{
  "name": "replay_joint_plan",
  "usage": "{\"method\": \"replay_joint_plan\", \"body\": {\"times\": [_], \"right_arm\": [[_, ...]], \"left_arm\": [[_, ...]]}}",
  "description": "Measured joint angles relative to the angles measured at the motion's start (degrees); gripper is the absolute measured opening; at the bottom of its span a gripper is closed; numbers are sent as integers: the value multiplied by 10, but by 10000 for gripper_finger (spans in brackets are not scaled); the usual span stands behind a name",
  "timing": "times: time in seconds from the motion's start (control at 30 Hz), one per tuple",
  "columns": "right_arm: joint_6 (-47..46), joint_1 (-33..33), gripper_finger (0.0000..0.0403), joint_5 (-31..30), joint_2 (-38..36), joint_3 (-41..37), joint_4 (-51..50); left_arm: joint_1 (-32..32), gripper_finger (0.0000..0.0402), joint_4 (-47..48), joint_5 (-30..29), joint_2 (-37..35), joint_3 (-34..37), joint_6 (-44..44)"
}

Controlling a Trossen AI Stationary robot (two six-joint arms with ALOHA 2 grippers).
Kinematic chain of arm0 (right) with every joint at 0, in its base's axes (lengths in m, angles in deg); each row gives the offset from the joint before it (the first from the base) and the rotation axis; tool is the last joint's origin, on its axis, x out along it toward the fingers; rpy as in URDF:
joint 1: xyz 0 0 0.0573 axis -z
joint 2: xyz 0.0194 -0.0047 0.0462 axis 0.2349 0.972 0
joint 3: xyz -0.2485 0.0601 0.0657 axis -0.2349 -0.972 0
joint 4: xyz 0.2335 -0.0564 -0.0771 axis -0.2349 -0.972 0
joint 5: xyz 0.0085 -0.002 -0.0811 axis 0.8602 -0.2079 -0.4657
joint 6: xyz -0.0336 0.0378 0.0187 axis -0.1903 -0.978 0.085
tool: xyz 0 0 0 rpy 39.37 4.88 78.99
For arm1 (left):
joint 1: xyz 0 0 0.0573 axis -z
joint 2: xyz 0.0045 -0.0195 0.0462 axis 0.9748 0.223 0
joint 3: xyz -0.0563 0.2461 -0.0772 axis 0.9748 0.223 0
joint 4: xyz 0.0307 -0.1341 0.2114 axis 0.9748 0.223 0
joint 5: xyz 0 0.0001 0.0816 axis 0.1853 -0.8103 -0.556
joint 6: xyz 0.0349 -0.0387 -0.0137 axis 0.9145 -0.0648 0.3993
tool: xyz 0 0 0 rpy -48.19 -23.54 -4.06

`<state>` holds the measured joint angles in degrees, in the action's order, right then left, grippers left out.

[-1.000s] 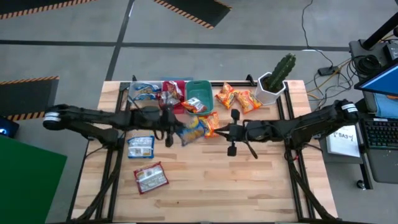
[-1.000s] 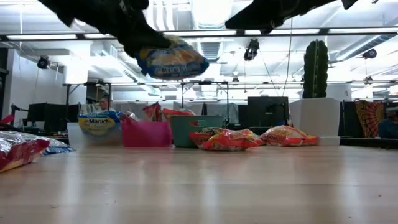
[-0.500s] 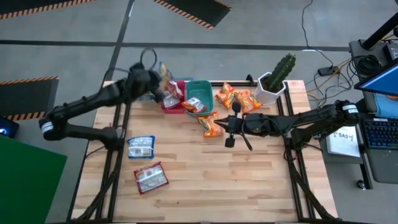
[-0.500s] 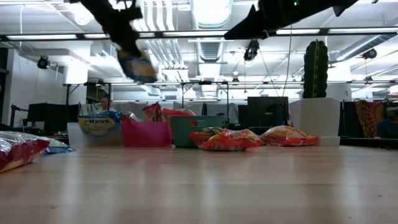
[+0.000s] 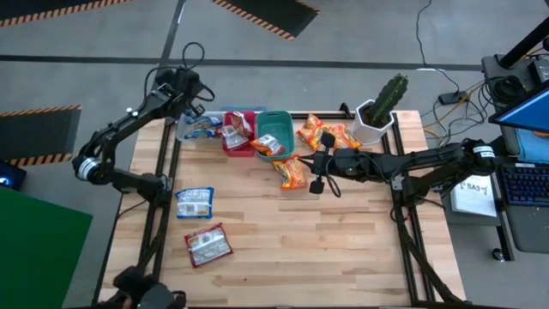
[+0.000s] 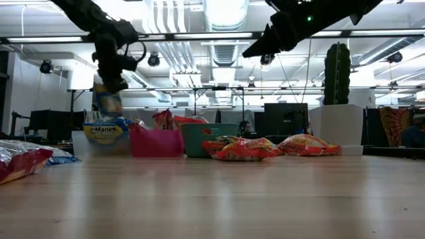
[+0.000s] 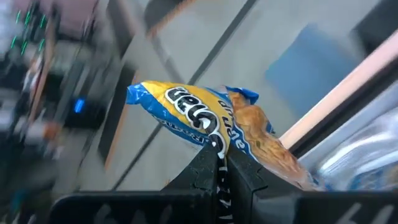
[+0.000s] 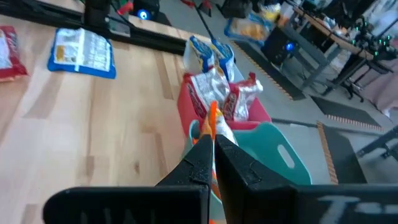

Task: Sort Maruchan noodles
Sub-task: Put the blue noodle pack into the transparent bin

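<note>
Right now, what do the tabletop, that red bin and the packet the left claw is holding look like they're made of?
Tabletop: likely wood, pale planks with visible grain and seams. Red bin: probably plastic, smooth and evenly coloured. Blue and yellow packet pinched in the left gripper: seemingly thin glossy plastic film, crinkled and printed.

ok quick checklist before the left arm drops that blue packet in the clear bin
1. Left tool shut on the blue and yellow noodle packet: ok, the packet sticks out past the shut fingers.
2. Left tool over the clear bin: cannot tell; from above it sits at the table's far left corner, near the bin's edge.
3. Clear bin has room: cannot tell; blue packets already lie in it.
4. Red bin and teal bin out of the drop path: ok, they stand beside the clear bin.
5. Right tool away from the left arm: ok, it is shut near the orange packet at mid table.
</note>
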<state>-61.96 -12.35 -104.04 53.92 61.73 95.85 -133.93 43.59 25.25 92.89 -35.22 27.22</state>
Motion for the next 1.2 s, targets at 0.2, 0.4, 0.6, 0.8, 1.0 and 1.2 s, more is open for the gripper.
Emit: {"method": "replay_joint_plan", "body": {"times": [0.2, 0.4, 0.6, 0.8, 1.0, 1.2], "right_arm": [[-9, 7, 9, 0, 0, 0, -14], [-11, 7, 9, 0, 0, 0, -15], [-16, 7, 9, 0, 0, 0, -15], [-16, 7, 9, 0, 0, 0, -17], [-16, 7, 9, 1, 0, 0, -17], [-16, 7, 9, 1, 0, 0, -17]], "left_arm": [[4, 0, 84, -56, 43, -30, -68], [12, 0, 167, -86, 89, -44, -116], [27, 0, 201, -147, 119, -45, -128], [51, 0, 276, -185, 129, -45, -144], [67, 0, 337, -169, 120, -45, -105], [67, 0, 307, -31, 120, -45, -73]]}}
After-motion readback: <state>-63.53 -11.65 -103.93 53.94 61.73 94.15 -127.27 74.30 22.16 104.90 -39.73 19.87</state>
